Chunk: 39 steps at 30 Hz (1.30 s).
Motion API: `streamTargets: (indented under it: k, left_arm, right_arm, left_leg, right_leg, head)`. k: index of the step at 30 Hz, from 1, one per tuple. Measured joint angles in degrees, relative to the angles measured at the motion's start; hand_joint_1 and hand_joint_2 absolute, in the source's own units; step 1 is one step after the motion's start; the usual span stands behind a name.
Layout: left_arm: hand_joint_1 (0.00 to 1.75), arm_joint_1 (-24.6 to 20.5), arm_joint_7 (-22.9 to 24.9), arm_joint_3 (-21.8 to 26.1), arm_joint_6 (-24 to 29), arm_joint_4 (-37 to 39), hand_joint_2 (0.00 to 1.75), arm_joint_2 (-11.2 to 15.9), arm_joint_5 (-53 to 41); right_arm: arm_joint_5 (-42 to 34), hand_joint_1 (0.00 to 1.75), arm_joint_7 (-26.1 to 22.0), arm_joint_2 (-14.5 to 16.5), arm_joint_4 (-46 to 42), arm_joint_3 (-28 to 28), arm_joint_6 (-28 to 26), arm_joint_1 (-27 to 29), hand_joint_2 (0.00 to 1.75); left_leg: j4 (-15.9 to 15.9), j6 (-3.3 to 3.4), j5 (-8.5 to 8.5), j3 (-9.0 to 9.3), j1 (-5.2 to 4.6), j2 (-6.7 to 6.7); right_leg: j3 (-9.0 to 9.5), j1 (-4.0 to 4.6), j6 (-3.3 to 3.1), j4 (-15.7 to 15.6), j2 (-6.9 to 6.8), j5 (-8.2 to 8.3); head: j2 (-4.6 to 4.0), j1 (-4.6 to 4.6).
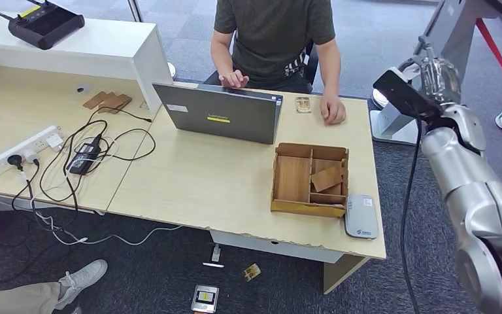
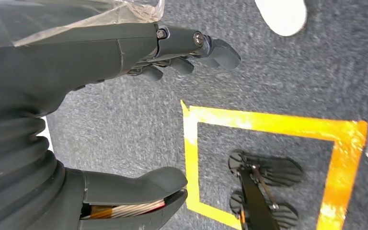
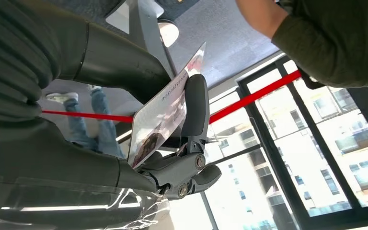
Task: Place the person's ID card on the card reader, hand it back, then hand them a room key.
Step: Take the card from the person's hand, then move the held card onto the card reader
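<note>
1. ID card point(image 3: 160, 115) sits pinched in the right hand point(image 3: 172, 129), a dark finger on one face and the thick thumb on the other, in the right wrist view.
2. Left hand point(image 2: 124, 115) hangs over grey carpet point(image 2: 278, 72) marked with yellow tape point(image 2: 268, 123), thumb and fingers apart and holding nothing.
3. At the desk's point(image 1: 196, 190) near right corner lies a grey card reader point(image 1: 361, 216), touching a wooden tray point(image 1: 310, 180) with compartments.
4. Beyond the tray stands a grey laptop point(image 1: 219, 112), its back facing the robot.
5. In the head view the right hand point(image 1: 435, 75) is raised off the desk's right side, beyond the far edge.
6. A small card point(image 1: 302, 104) lies at the far edge, between the hands of a seated person point(image 1: 271, 39).
7. To the left, black cables point(image 1: 85, 154) run from a white power strip point(image 1: 23, 149).
</note>
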Motion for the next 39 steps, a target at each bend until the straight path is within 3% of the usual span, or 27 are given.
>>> streamTargets:
  k: [8,14,26,32,39]
  left_arm:
    - [0.0,0.5,0.8,0.0,1.3,0.1,1.75,0.0,-1.5]
    - [0.0,0.6,1.0,0.0,1.5,0.1,1.75,0.1,-2.9]
    - [0.0,0.4,2.1,0.3,1.7,0.1,1.75,0.3,-3.4]
    - [0.0,0.3,3.3,0.9,1.8,0.1,1.75,0.4,-3.1]
    - [0.0,0.2,3.4,1.5,1.7,0.1,1.75,0.5,-3.1]
  right_arm:
    - [0.2,1.75,3.8,-4.7,-10.3,-4.8,5.1,11.7,1.75]
    - [0.4,1.75,6.7,-6.0,-20.8,-9.1,8.0,23.4,1.75]
    - [1.5,1.75,10.5,-3.9,-41.6,-13.3,16.1,40.3,1.75]
    - [2.8,1.75,10.6,-2.2,-48.4,-12.9,20.1,44.9,1.75]
    - [3.2,1.75,10.4,-0.6,-49.7,-12.2,20.4,47.3,1.75]
  left_leg:
    - [0.0,0.03,-0.03,0.03,0.0,-0.05]
    - [0.0,-0.01,-0.07,0.04,0.03,-0.07]
    - [0.0,-0.04,-0.07,0.04,0.07,-0.08]
    - [0.0,-0.04,-0.08,0.04,0.08,-0.06]
    - [0.0,-0.04,-0.08,0.04,0.08,-0.04]
  right_leg:
    - [0.06,0.0,0.0,0.0,-0.01,0.0]
    - [0.13,0.05,-0.02,0.0,-0.04,-0.03]
    - [0.1,0.1,-0.07,0.0,-0.05,-0.06]
    - [0.1,0.11,-0.08,0.0,-0.05,-0.07]
    - [0.1,0.1,-0.08,0.0,-0.05,-0.07]
  head:
    - [0.0,-0.01]
    - [0.0,0.01]
    - [0.0,-0.01]
    - [0.0,0.0]
    - [0.0,0.0]
